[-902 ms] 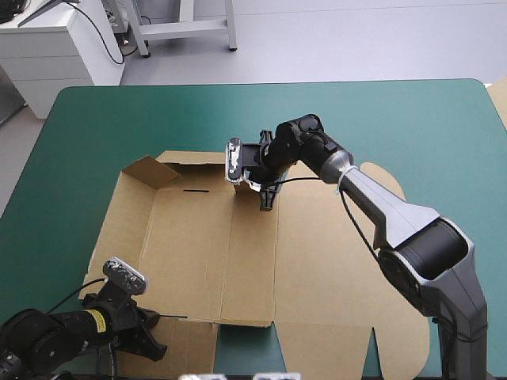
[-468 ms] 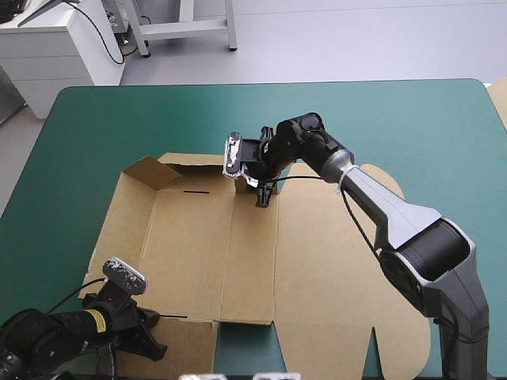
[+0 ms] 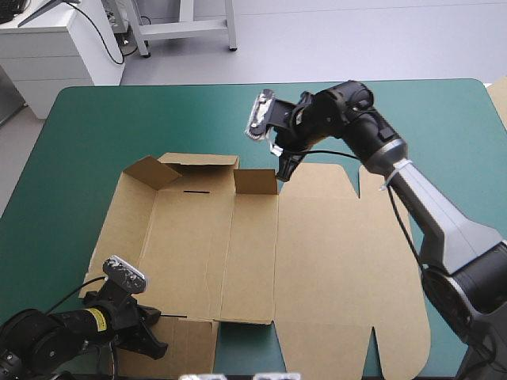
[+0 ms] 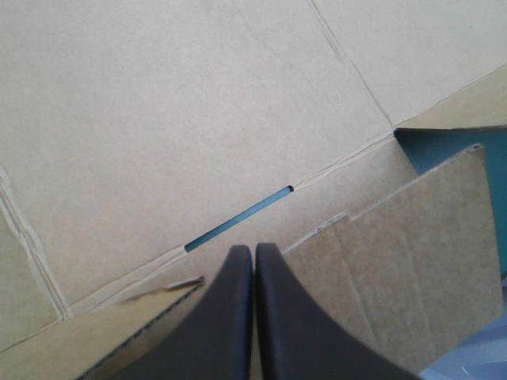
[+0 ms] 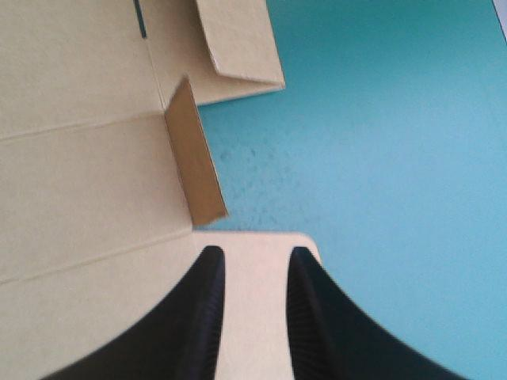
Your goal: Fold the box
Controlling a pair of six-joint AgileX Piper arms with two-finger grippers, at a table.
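Box (image 3: 317, 261): brown board, lying mostly flat on the teal-green cover (image 3: 119, 119), spread from the table's left part across to the near right. Lid panel flat. Three parts stand up along the far edge: a corner flap (image 3: 150, 171) at the far left, tilted inward, a wide raised flap next to it, and a small flap (image 3: 256, 182) near the middle of the far edge, upright.

Right gripper (image 3: 283, 168): hangs over the box's far edge, fingers pointing down, just to the right of the small flap and apart from it. Right wrist view: the two black fingers stand apart with a narrow gap, nothing held. A rounded tab (image 5: 261, 241) of board lies under and between the fingertips. The small flap stands ahead of them and to one side, with bare cover beyond the tab.

Left gripper (image 3: 145, 324): low at the box's near-left corner. Left wrist view: fingers pressed together into one pointed arch. The tip sits at the edge of a near flap (image 4: 396, 253), which shows on both sides of the fingers and looks slightly lifted. No board is pinched. A slit (image 4: 238, 215) in the board, cover showing through, lies just ahead of the tip.
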